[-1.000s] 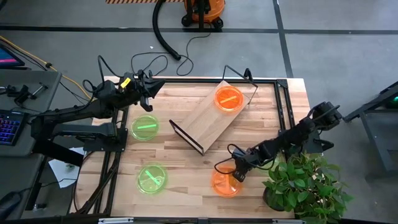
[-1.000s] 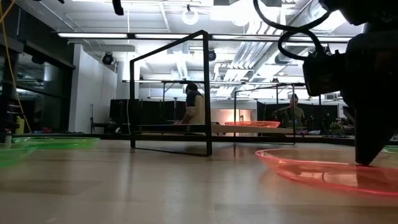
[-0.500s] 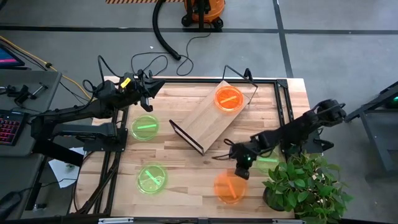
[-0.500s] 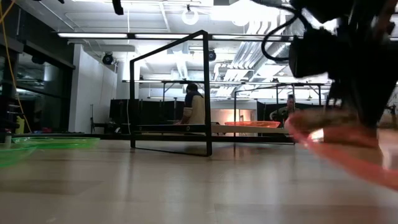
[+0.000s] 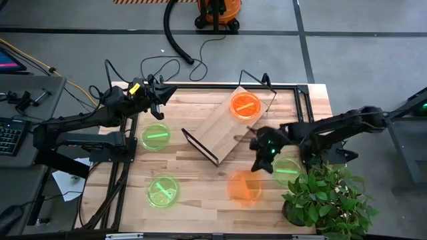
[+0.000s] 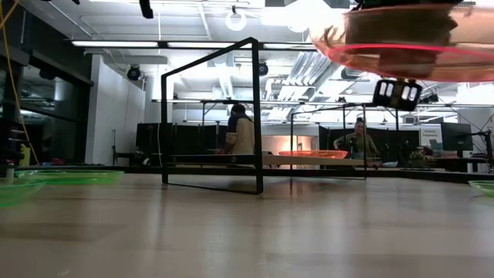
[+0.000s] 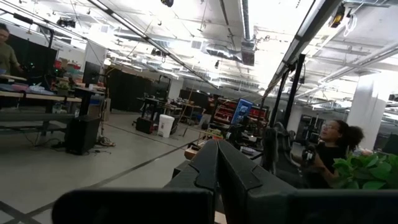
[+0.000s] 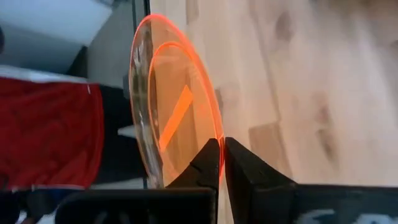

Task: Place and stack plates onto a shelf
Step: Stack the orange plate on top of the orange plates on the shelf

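Two dark fingers (image 8: 221, 163) of the right gripper (image 5: 257, 168) pinched tight on the rim of an orange plate (image 5: 245, 187), seen edge-on past the fingertips in the right wrist view, bright bar across its middle. Lifted clear of the table (image 5: 200, 187), hanging above the front right part of it in the high view; in the low view, up near the top of the picture, well off the wood. Just beside the near end of the shelf (image 5: 223, 127), not touching it.

On the shelf's far end, a second orange plate (image 5: 245, 105), lying flat on the board. On the table to the right of the gripper, a green plate (image 5: 287, 169), close to a leafy potted plant (image 5: 327, 197) at the table's corner. On the left half of the table, two more green plates, one nearer the back (image 5: 155, 137) and one nearer the front (image 5: 163, 190), both flat on the wood.

At the back left corner of the table, the left gripper (image 5: 160, 91), raised off the wood, fingers (image 7: 217, 165) pressed together on nothing.

Beyond the table, in the low view, two people (image 6: 241, 131) in the room.
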